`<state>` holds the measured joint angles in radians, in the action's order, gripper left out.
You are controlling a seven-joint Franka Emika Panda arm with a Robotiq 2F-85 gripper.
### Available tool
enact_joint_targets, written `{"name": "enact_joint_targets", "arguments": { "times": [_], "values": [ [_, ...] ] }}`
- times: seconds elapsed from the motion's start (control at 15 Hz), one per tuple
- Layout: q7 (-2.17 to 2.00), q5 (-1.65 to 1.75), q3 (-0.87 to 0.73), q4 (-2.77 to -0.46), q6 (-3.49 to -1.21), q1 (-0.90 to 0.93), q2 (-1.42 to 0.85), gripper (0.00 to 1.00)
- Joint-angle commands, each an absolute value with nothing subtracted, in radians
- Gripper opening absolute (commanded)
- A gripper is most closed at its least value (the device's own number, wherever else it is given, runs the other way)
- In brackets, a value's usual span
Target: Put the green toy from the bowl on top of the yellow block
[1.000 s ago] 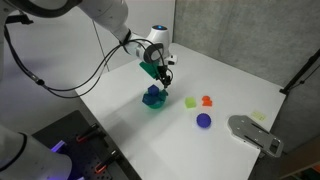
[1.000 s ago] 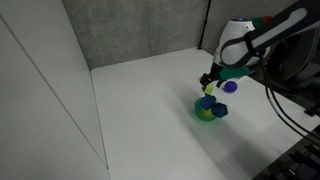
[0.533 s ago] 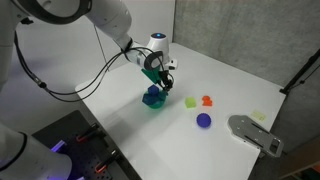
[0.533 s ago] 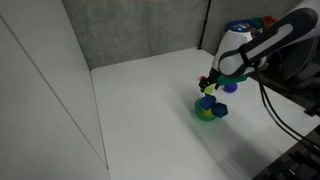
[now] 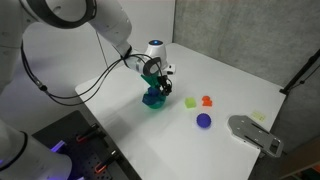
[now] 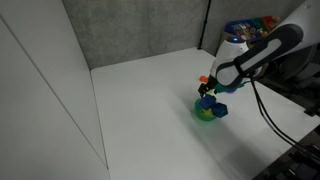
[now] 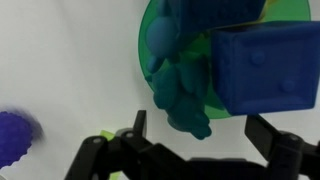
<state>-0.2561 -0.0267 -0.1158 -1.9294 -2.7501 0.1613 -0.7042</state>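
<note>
The small teal-green bowl (image 7: 144,52) holds a dark teal-green toy (image 7: 180,92) and a larger blue toy (image 7: 265,62). My gripper (image 7: 200,135) is open and empty, well above the bowl's rim, over the green toy. In both exterior views the gripper (image 5: 160,86) (image 6: 207,93) hangs right over the bowl (image 5: 153,106) (image 6: 205,114), which holds the blue toy (image 5: 152,96) (image 6: 216,108). The yellow block (image 5: 190,101) sits on the table a short way beyond the bowl, with nothing on it.
An orange-red piece (image 5: 207,101) lies next to the yellow block. A purple ball (image 5: 203,120) (image 7: 14,140) lies nearer the table's front. A grey device (image 5: 255,133) rests at the table's edge. A grey wall stands behind the white table.
My gripper has come straight down toward the toys in the bowl. The toys and blocks have not moved.
</note>
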Motion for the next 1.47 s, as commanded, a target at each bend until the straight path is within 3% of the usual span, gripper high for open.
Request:
{"name": "enact_joint_targets", "arguments": {
  "times": [0.0, 0.13, 0.2, 0.27, 0.47, 0.87, 1.07, 1.4],
  "values": [
    [-0.312, 0.011, -0.167, -1.918, -2.749, 0.205, -0.718, 1.00],
    [-0.331, 0.030, -0.192, -1.922, -2.746, 0.226, -0.718, 1.00],
    [-0.338, 0.037, -0.199, -1.922, -2.747, 0.232, -0.717, 0.93],
    [-0.345, 0.043, -0.206, -1.922, -2.746, 0.238, -0.717, 0.74],
    [-0.353, 0.042, -0.209, -1.924, -2.746, 0.242, -0.717, 0.63],
    [-0.345, 0.031, -0.194, -1.932, -2.752, 0.233, -0.713, 0.13],
    [-0.329, 0.018, -0.175, -1.943, -2.739, 0.220, -0.676, 0.07],
    [-0.337, 0.020, -0.170, -1.961, -2.757, 0.221, -0.608, 0.09]
  ]
}}
